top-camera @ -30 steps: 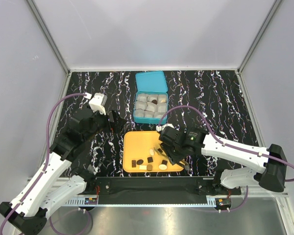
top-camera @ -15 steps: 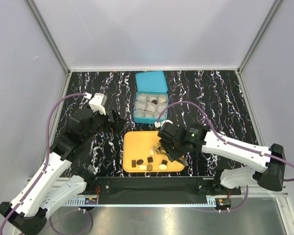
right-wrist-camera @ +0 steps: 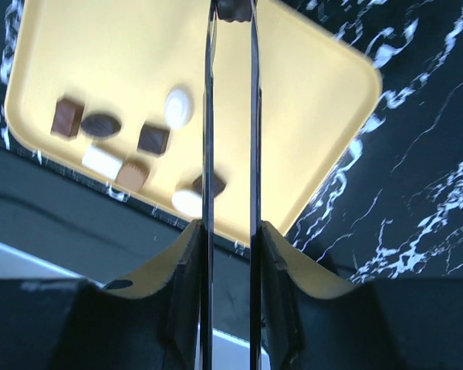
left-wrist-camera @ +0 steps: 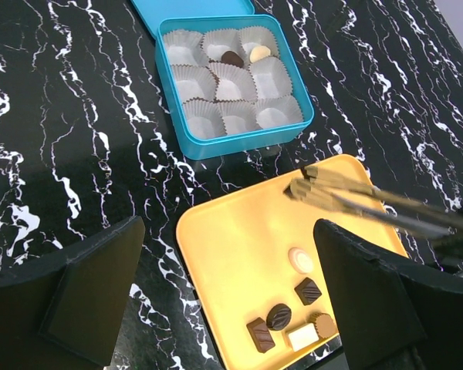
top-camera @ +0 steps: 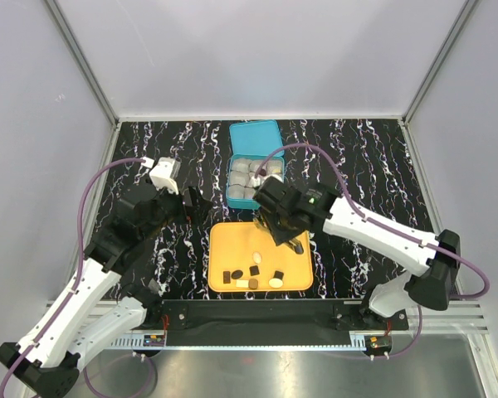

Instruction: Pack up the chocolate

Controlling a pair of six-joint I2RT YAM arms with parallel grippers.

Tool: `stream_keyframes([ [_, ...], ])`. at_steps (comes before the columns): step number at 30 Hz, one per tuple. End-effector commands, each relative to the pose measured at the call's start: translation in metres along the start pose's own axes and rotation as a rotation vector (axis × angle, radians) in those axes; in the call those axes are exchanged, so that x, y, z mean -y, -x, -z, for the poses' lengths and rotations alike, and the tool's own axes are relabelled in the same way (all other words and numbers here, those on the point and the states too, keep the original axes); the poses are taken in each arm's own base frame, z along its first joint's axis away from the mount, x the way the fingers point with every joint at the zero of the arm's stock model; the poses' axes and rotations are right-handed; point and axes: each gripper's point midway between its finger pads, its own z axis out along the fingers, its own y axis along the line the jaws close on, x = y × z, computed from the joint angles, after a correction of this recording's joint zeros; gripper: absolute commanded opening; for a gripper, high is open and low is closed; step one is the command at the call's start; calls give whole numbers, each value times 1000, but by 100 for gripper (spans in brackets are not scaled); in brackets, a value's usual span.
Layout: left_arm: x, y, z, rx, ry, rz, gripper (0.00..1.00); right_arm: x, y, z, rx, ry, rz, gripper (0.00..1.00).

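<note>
The right gripper point(right-wrist-camera: 231, 247) clamps tongs point(left-wrist-camera: 347, 196) whose tips pinch a dark chocolate piece point(right-wrist-camera: 233, 8) above the orange tray point(right-wrist-camera: 309, 69), other chocolates point(right-wrist-camera: 153, 139) lying back toward its wrist, while the left gripper point(left-wrist-camera: 230, 231) gapes wide, empty.

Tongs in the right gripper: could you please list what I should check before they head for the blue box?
1. Tool: right gripper shut on the tongs - ok.
2. Load: dark piece pinched at the tong tips - ok.
3. Target: blue box open, empty paper cups showing - ok.
4. Path: left gripper open, off to the left of the box - ok.
5. Pinch firm enough for the carry - cannot tell.
</note>
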Motion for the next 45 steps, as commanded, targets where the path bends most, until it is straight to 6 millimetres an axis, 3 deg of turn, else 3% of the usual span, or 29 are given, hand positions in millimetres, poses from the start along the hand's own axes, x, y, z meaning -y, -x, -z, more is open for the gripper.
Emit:
stream_keyframes([
  [1,-5,15,4,72,30,-11,99,16,46,6,111,-14,-35,36],
  [9,-7,17,6,84,42,-9,99,35,121,-5,247,-3,-81,36],
  [16,-8,16,5,81,43,-7,99,48,180,-44,321,-83,-107,36],
  [21,-8,17,6,85,45,-7,99,52,207,-63,349,-92,-112,35],
  [30,-7,17,5,83,38,-9,99,61,219,-87,344,-112,-110,35],
  [45,-6,17,5,82,31,-9,99,60,208,-112,292,-111,-119,42],
])
